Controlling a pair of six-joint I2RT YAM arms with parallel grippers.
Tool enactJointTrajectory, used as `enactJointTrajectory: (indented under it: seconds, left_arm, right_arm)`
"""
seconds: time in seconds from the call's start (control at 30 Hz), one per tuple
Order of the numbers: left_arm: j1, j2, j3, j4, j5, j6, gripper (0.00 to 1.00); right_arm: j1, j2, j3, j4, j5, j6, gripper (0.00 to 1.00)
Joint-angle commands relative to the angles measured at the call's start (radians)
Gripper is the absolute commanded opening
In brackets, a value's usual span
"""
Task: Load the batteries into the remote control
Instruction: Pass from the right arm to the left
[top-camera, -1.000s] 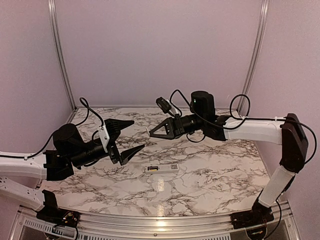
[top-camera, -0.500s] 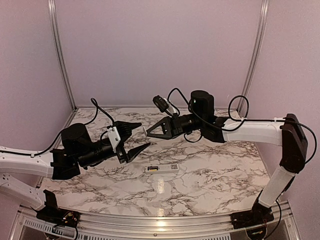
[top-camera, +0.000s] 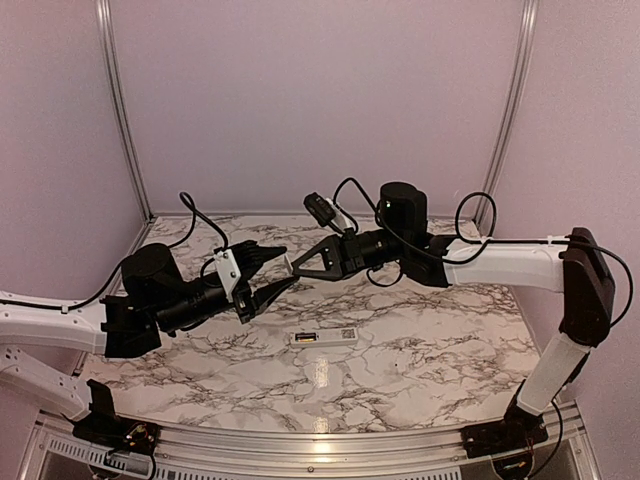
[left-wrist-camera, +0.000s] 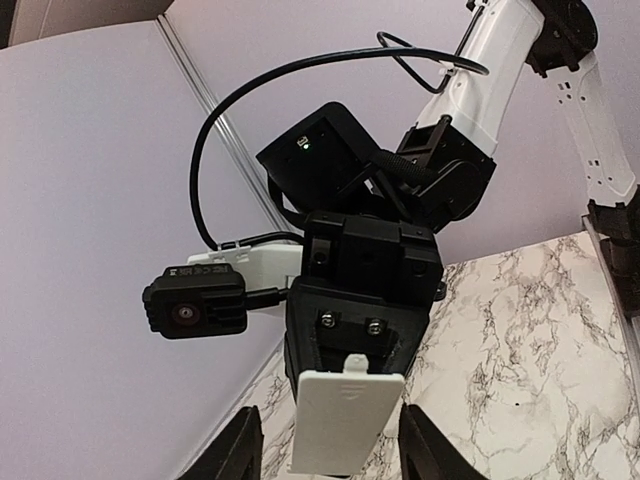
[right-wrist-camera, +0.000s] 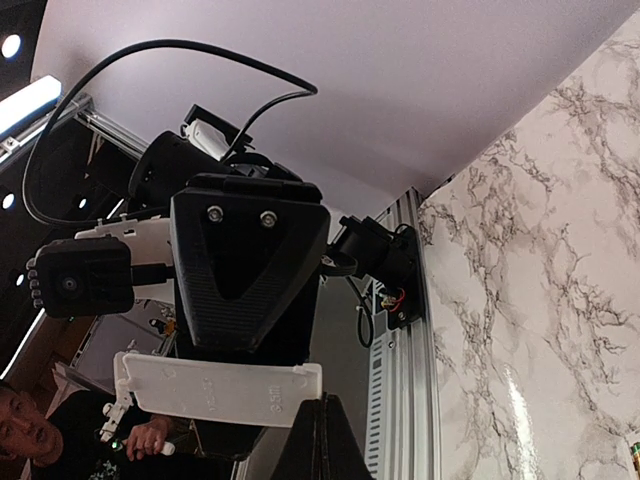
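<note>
The remote control (top-camera: 323, 337) lies flat mid-table, white, with a dark and yellowish recess at its left end; I cannot make out separate batteries. Above it, my right gripper (top-camera: 297, 264) is shut on one end of a plain white cover plate (right-wrist-camera: 215, 390) and holds it in the air. My left gripper (top-camera: 284, 268) meets it tip to tip. In the left wrist view the cover plate (left-wrist-camera: 340, 420) hangs between the left gripper's (left-wrist-camera: 332, 450) fingers, with a clear gap on one side. Its jaws are open around the plate.
Marbled tabletop (top-camera: 420, 350) stretches around the remote. Pale walls with aluminium posts (top-camera: 118, 100) close in the back and sides. An aluminium rail (top-camera: 300, 440) runs along the near edge, where both arm bases are bolted.
My left arm has swung right, up to the right gripper's tip. Its jaws have narrowed around the cover plate. The right gripper has edged slightly left, still holding the plate.
</note>
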Motion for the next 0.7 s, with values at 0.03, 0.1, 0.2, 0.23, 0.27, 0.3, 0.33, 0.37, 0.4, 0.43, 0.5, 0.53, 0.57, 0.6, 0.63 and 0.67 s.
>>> enactJointTrajectory:
  seconds: [0.03, 0.1, 0.2, 0.23, 0.27, 0.3, 0.33, 0.37, 0.4, 0.43, 0.5, 0.53, 0.57, 0.6, 0.63, 0.67]
  left_arm:
    - [-0.005, 0.02, 0.035, 0.022, -0.009, 0.003, 0.44]
    - [-0.005, 0.025, 0.041, 0.013, -0.006, 0.003, 0.4]
    - [-0.004, 0.029, 0.048, 0.006, -0.003, 0.0, 0.35]
    - [-0.005, 0.029, 0.048, 0.003, -0.002, 0.001, 0.33]
    - [-0.005, 0.029, 0.05, 0.0, -0.002, -0.001, 0.31]
    - [-0.005, 0.029, 0.052, -0.004, -0.001, 0.0, 0.28]
    - [-0.005, 0.028, 0.054, -0.008, -0.003, -0.002, 0.26]
    - [-0.005, 0.027, 0.056, -0.012, -0.003, -0.002, 0.25]
    - [-0.005, 0.026, 0.055, -0.015, -0.004, -0.002, 0.24]
    - [-0.005, 0.026, 0.056, -0.021, -0.004, -0.002, 0.22]
    - [-0.005, 0.02, 0.06, -0.041, -0.008, -0.002, 0.2]
    - [-0.005, 0.017, 0.061, -0.05, -0.009, -0.002, 0.19]
    - [-0.005, 0.013, 0.062, -0.064, -0.009, 0.003, 0.19]
    - [-0.005, 0.009, 0.067, -0.086, -0.009, 0.009, 0.19]
    - [-0.005, 0.005, 0.078, -0.118, -0.023, 0.011, 0.19]
    - [-0.004, 0.001, 0.087, -0.154, -0.044, 0.013, 0.19]
  right_arm:
    - [0.01, 0.011, -0.001, 0.024, -0.012, -0.004, 0.0]
    - [0.011, 0.01, -0.001, 0.024, -0.013, -0.004, 0.0]
    - [0.011, 0.008, -0.004, 0.025, -0.013, -0.004, 0.0]
    - [0.01, 0.008, -0.004, 0.027, -0.013, -0.003, 0.0]
    - [0.01, 0.007, -0.005, 0.03, -0.013, -0.004, 0.0]
    - [0.01, 0.007, -0.005, 0.032, -0.013, -0.004, 0.0]
    - [0.01, 0.007, -0.005, 0.032, -0.012, -0.004, 0.0]
    - [0.01, 0.007, -0.004, 0.032, -0.012, -0.004, 0.0]
    - [0.009, 0.007, -0.003, 0.031, -0.012, -0.004, 0.0]
    - [0.006, 0.007, -0.005, 0.032, -0.011, -0.001, 0.0]
    - [-0.007, 0.005, -0.011, 0.03, -0.01, 0.002, 0.07]
    - [-0.016, -0.001, -0.017, 0.028, -0.009, 0.003, 0.13]
    - [-0.029, -0.008, -0.024, 0.026, -0.008, 0.003, 0.2]
    - [-0.042, -0.017, -0.03, 0.017, -0.007, -0.001, 0.25]
    - [-0.057, -0.027, -0.036, -0.002, -0.005, -0.013, 0.3]
    - [-0.08, -0.041, -0.042, -0.03, 0.0, -0.032, 0.35]
